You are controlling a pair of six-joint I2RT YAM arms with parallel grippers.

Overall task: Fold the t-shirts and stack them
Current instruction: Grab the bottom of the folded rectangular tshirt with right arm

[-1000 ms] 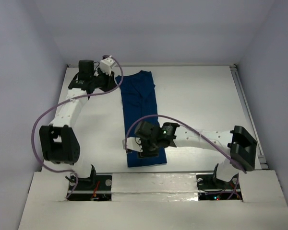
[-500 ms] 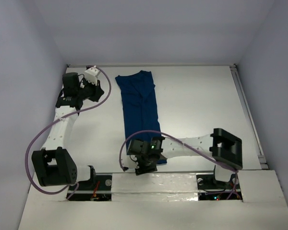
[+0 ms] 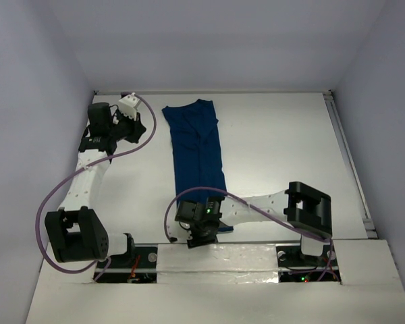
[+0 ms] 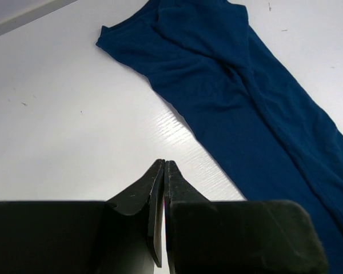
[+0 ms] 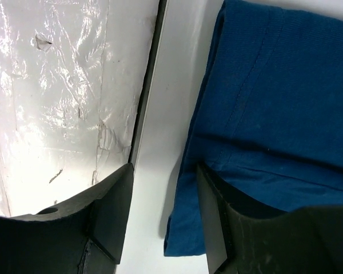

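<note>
**Operator:** Report the position of the t-shirt.

**Technician:** The t-shirt [image 3: 197,152] lies flat on the table [image 3: 277,135] as a long narrow strip. It runs from the far side down to the near edge, between the two arms.

**Operator:** Report the grippers.

**Technician:** Left gripper [image 4: 163,166]: jaws pressed together with nothing between them, over bare table just left of the strip's far end. Right gripper [image 5: 163,182]: jaws apart, low at the near hem, with the hem's right corner lying between them (not clamped).

**Operator:** Which step is in hand?

**Technician:** In my judgement the lengthwise fold is complete and the crosswise fold is being set up. Only one shirt is in view, so stacking is not yet due.

**Operator:** What does the next move require?

**Technician:** Probably this: close the right jaws on the hem corner, catching every layer. Then carry the hem toward the collar, keeping the strip's edges aligned. The left gripper would have to open before it can assist.
</note>
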